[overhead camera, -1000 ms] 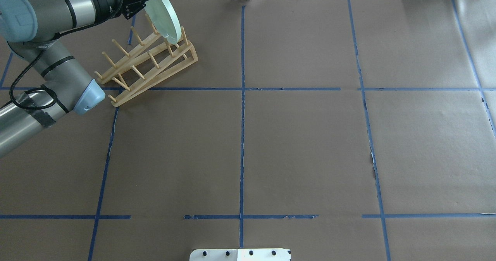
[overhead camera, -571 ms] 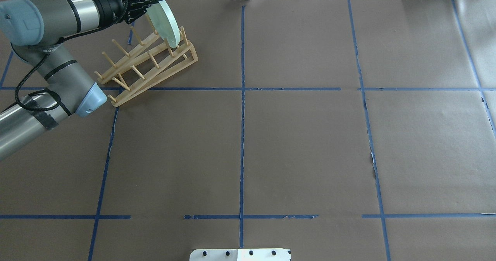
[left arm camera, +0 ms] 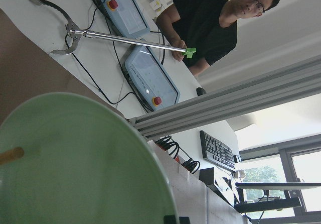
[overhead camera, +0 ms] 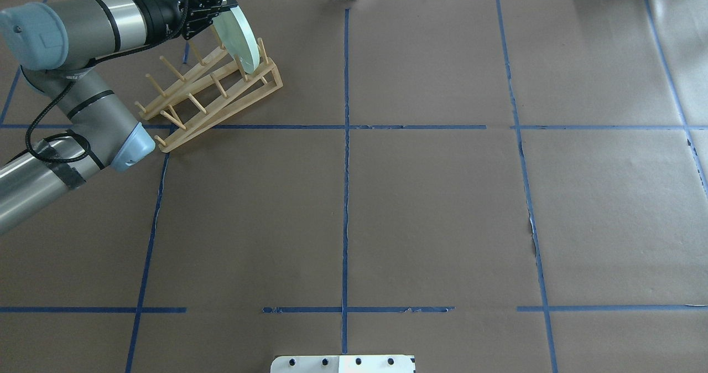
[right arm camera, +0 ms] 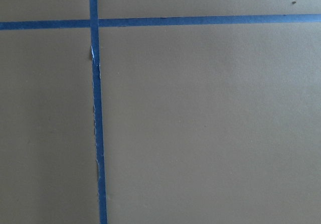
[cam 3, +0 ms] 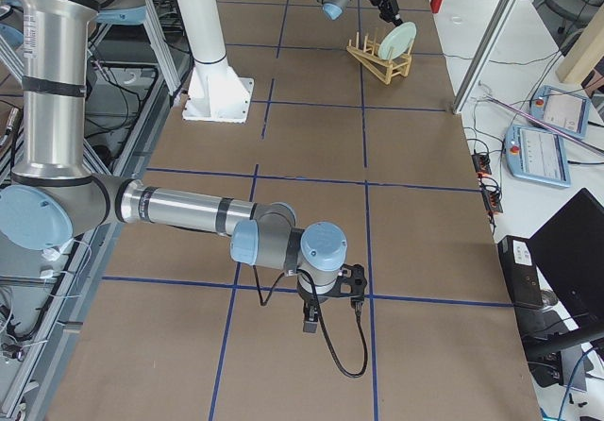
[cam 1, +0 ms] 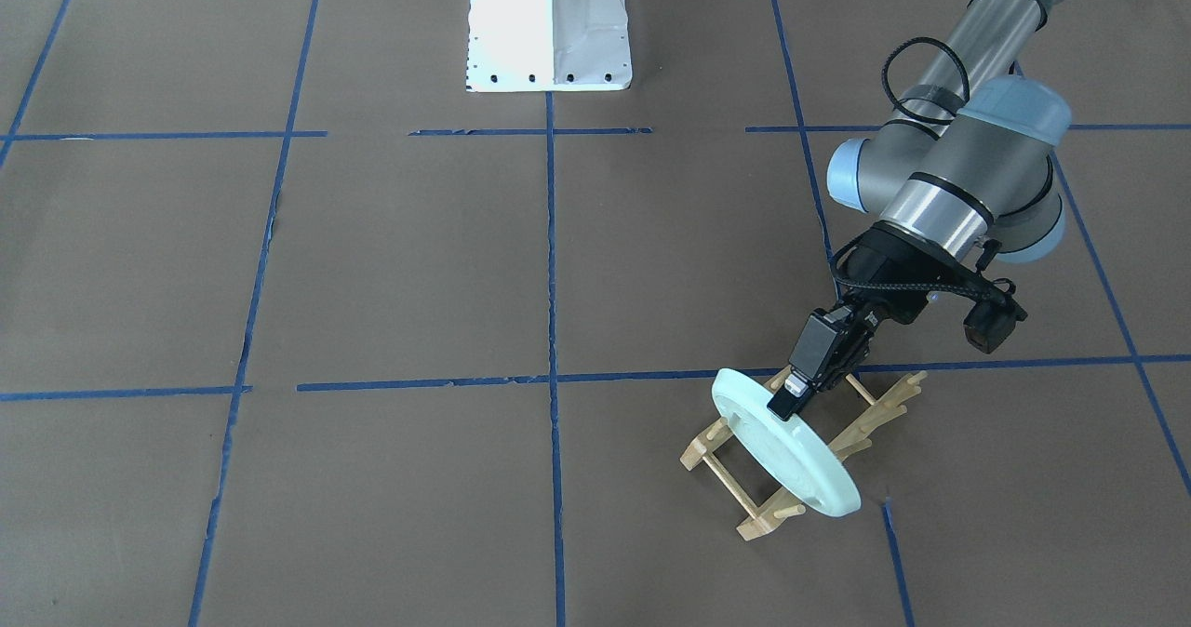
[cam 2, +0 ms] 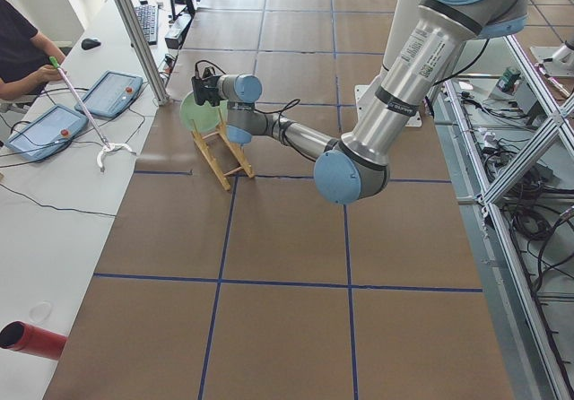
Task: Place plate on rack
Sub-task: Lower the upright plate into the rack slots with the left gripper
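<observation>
At the end of the rack [overhead camera: 204, 123] farthest from the robot, we see the plate [overhead camera: 238, 40] standing on edge, its lower rim down among the last pegs [overhead camera: 262, 51]. Overhead it reads as a thin ellipse. The front-facing view gives us its broad, pale mint face and raised rim, with the left gripper [cam 1: 782, 408] starting to open at the upper edge. It leans, facing along the rails [overhead camera: 243, 103], its width across them. Well apart from the rack, the right gripper [cam 3: 310, 325] hangs over bare counter [cam 3: 425, 251]; we cannot tell its state.
</observation>
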Action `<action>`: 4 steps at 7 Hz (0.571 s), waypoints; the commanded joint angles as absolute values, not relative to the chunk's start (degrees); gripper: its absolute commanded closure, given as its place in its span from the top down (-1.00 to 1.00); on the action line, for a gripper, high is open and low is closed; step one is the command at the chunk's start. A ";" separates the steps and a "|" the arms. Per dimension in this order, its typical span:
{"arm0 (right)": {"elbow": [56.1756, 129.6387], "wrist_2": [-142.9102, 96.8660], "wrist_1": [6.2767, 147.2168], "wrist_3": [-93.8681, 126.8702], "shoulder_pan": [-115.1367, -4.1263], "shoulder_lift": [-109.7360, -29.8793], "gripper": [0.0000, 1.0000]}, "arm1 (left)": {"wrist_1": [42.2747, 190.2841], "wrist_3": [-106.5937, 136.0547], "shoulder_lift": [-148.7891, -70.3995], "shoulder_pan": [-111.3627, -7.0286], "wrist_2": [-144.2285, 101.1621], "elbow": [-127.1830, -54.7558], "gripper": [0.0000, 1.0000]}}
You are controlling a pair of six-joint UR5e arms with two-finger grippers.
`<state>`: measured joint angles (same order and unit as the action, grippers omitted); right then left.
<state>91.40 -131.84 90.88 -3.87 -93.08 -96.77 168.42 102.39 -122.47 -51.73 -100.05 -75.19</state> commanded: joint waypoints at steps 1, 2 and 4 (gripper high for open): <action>91.41 -131.84 90.88 -3.87 -93.08 -96.77 1.00 | 167.87 102.22 -122.69 -51.85 -100.02 -75.50 1.00; 91.32 -131.84 90.88 -3.87 -93.08 -96.77 1.00 | 166.48 102.13 -122.70 -52.99 -100.63 -76.54 1.00; 91.41 -131.84 90.88 -3.87 -93.08 -96.77 1.00 | 142.00 87.83 -121.29 -60.42 -117.58 -86.26 1.00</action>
<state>91.38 -131.84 90.88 -3.87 -93.08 -96.77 156.04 97.21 -121.84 -55.92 -107.41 -81.03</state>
